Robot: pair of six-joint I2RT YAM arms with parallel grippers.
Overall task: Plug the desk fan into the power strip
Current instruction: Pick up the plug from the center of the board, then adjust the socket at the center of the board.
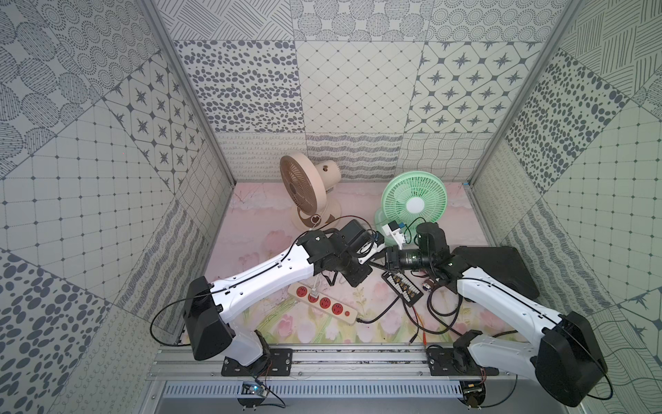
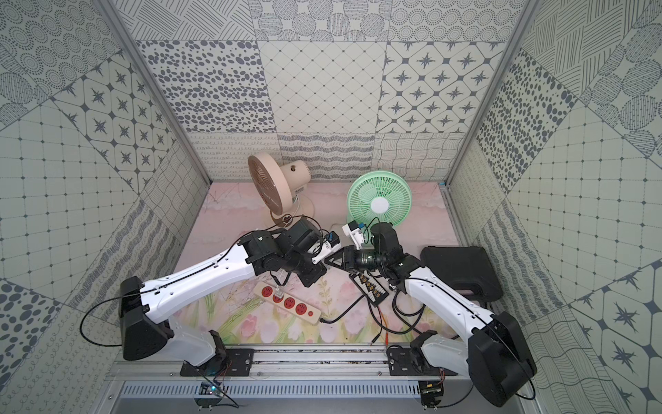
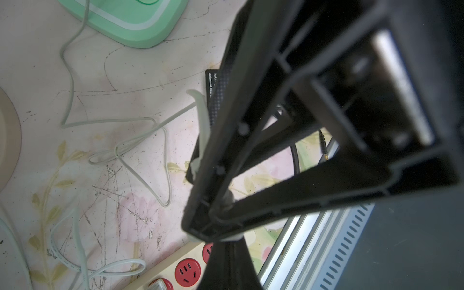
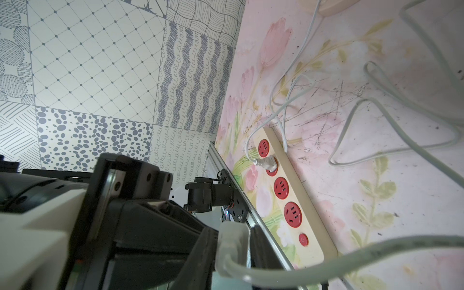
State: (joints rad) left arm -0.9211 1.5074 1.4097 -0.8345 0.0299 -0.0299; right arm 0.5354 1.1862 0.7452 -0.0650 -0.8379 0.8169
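Pale plug (image 4: 232,244) sits inside the right pincer (image 4: 233,231), grip unclear; left pincer (image 3: 213,221) is clenched on it.

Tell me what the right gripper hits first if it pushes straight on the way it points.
The pale plug already sits between the fingers of the right gripper. Beyond, the left gripper faces it nose to nose in both top views, so it likely comes next; the gap is unclear.

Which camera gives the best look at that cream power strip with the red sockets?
The right wrist view: the power strip shows nearly whole and close up. Both top views show the power strip whole but small; the left wrist view catches only part.
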